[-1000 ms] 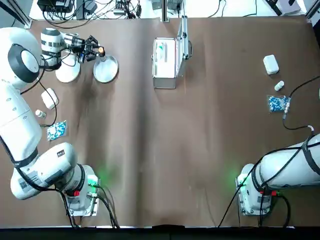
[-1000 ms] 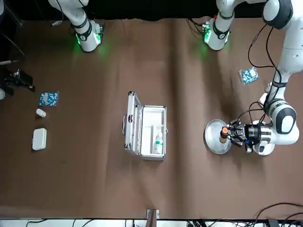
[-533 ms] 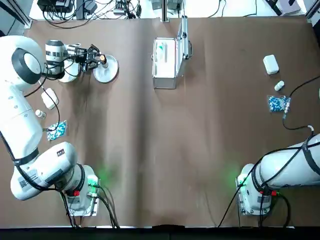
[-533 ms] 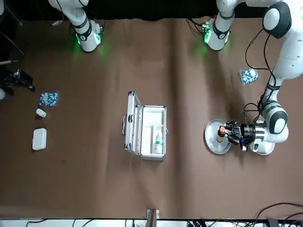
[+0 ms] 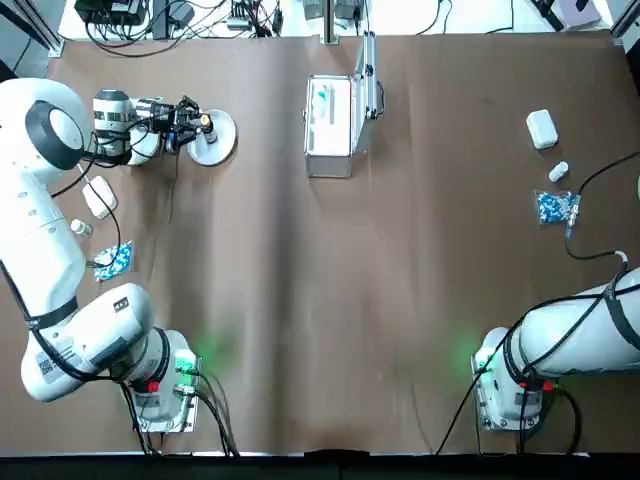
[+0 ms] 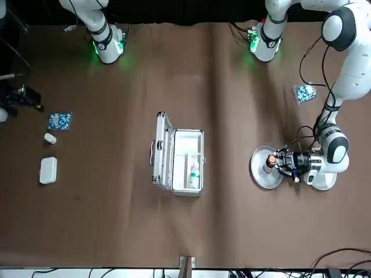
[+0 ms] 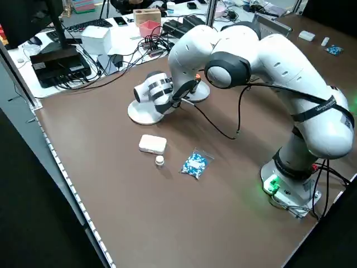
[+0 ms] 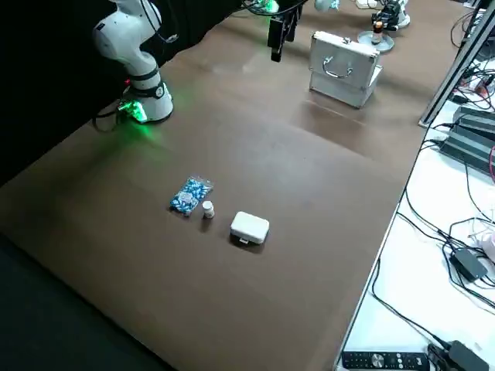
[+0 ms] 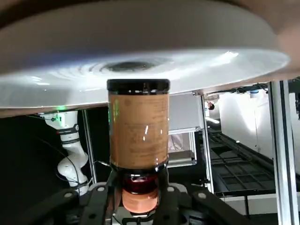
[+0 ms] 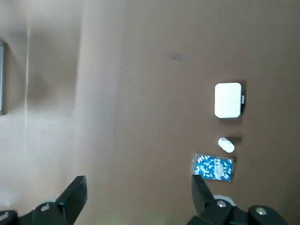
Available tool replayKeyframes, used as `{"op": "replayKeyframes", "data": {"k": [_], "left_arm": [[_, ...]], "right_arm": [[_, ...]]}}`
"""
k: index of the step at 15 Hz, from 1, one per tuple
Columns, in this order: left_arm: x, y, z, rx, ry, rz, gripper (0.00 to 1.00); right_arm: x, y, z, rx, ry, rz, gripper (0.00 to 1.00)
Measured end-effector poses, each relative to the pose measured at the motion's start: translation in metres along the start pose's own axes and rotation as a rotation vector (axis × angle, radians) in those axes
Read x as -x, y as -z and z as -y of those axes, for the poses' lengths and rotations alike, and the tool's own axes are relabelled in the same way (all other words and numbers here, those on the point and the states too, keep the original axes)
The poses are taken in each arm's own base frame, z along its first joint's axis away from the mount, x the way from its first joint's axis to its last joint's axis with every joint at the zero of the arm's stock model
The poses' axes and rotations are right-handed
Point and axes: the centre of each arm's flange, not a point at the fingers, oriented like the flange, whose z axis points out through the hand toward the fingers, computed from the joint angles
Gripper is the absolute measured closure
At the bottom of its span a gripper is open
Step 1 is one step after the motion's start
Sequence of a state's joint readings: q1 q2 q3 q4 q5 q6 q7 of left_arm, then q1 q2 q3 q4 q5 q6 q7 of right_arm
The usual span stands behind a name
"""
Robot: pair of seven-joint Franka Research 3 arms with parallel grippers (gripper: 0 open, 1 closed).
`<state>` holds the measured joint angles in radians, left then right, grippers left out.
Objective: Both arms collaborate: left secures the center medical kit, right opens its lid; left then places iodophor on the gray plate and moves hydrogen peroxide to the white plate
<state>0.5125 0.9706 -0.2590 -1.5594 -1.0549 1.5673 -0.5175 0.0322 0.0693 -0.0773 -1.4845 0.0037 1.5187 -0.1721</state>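
While the silver case stands open, the iodophor hangs in its grip at the gray plate

As the left gripper (image 9: 140,182), fingers clamped on the reddish-orange-topped end of the small brown iodophor bottle (image 9: 138,131), works over the round, glossy gray plate with the raised rim (image 5: 226,143), I'd ease it straight down, base level, until the weight is taken. Then I'd part the fingers evenly and back off without dragging the cap, which could topple it. The clear-white, teal-marked hydrogen peroxide bottle (image 6: 195,176) waits inside the silver case (image 6: 178,149), its silver lid (image 6: 163,152) swung back. The right gripper (image 10: 139,185) idles at the robot's far right, fingers wide apart.

Whether the brown bottle's base touches the plate, I cannot tell. From overhead, the left arm covers part of the matte cream-white plate (image 5: 146,144); from its own side, it hides nearly all the bottle. The lettering on the brown label is unreadable from here
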Motion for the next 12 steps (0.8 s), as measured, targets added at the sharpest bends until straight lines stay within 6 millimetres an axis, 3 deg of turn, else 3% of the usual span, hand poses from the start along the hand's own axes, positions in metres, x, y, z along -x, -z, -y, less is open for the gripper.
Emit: {"op": "replayKeyframes", "data": {"k": [5, 9, 12], "left_arm": [[-0.005, -0.001, 0.002, 0.012, 0.022, 0.011, 0.65], [0.000, 0.000, -0.004, 0.016, 0.036, 0.011, 0.30], [0.024, 0.005, -0.023, 0.017, 0.042, -0.010, 0.03]], "right_arm": [[0.000, 0.000, 0.001, 0.000, 0.001, 0.000, 0.01], [0.000, 0.000, 0.001, 0.000, 0.001, 0.000, 0.01], [0.000, 0.000, 0.001, 0.000, 0.001, -0.002, 0.01]]}}
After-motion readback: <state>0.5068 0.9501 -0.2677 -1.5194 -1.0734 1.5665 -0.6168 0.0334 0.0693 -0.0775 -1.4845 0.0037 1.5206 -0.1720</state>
